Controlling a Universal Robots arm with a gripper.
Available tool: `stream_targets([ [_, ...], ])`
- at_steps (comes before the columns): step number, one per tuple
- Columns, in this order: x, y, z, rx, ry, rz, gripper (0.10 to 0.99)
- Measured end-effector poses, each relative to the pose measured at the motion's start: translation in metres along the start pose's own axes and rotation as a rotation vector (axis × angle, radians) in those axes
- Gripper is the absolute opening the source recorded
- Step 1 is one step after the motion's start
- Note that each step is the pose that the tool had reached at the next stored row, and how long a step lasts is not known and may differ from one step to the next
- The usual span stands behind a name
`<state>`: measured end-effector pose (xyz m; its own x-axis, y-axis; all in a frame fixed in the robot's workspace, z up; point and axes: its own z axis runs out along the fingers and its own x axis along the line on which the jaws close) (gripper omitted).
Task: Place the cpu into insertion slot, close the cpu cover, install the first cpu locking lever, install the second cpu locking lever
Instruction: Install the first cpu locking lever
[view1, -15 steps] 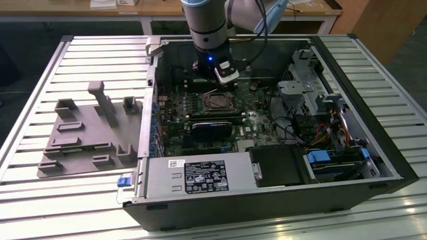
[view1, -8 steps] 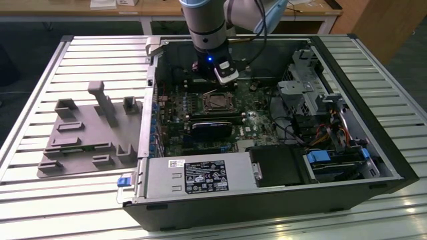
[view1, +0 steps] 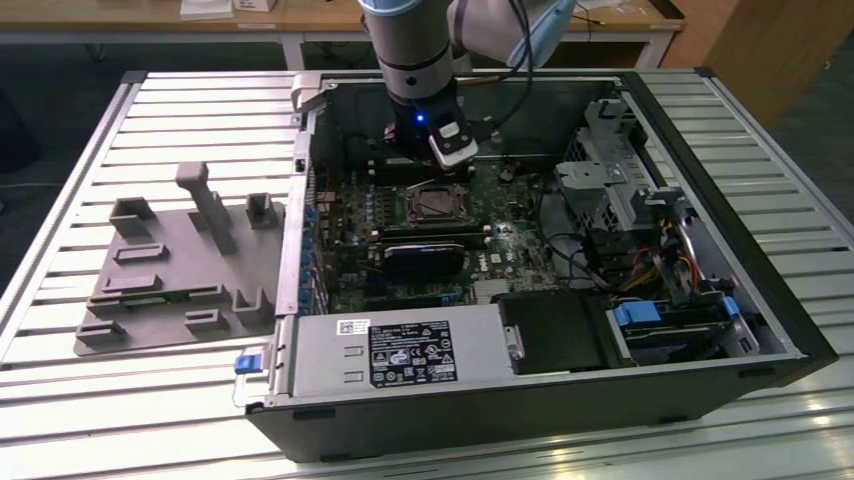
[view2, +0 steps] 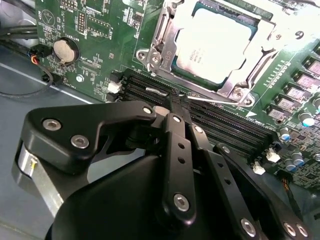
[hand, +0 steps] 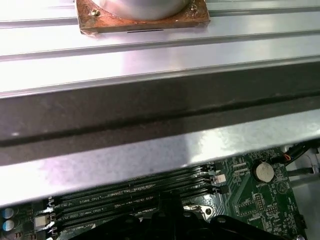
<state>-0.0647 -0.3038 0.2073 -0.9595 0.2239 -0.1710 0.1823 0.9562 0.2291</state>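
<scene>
Second wrist view: cpu (view2: 215, 40) sits in insertion slot (view1: 435, 206), cpu cover (view2: 165, 37) looks down around it. Gripper (view2: 174, 102) tips drawn together by thin locking lever (view2: 217, 102); can't tell if pinched. I judge chip light, stiff, fragile; hold by edges. Exterior view adds gripper's spot in pc case (view1: 561, 420), beside socket.

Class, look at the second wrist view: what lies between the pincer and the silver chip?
Long black memory slots run across that stretch, between the pincer and the chip, as the second wrist view shows.
</scene>
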Motion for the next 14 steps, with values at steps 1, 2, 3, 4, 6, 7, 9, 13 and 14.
stream_targets([
  [1,0.0001,-0.0001,0.0005,0.000,-0.0001,0.000,0.102],
  [2,0.0002,-0.0003,0.0010,0.000,-0.0002,0.000,0.102],
  [3,0.0003,-0.0004,0.0016,0.000,-0.0008,-0.001,0.102],
  [4,0.0004,-0.0005,0.0021,0.000,-0.0020,-0.001,0.102],
  [6,0.0006,-0.0008,0.0031,0.000,-0.0060,-0.001,0.102],
  [7,0.0006,-0.0008,0.0033,0.001,-0.0073,0.002,0.102],
  [9,0.0008,-0.0008,0.0039,0.004,-0.0116,0.019,0.102],
  [13,0.0012,-0.0008,0.0052,0.012,-0.0224,0.063,0.102],
  [14,0.0016,-0.0005,0.0055,0.013,-0.0239,0.069,0.102],
])
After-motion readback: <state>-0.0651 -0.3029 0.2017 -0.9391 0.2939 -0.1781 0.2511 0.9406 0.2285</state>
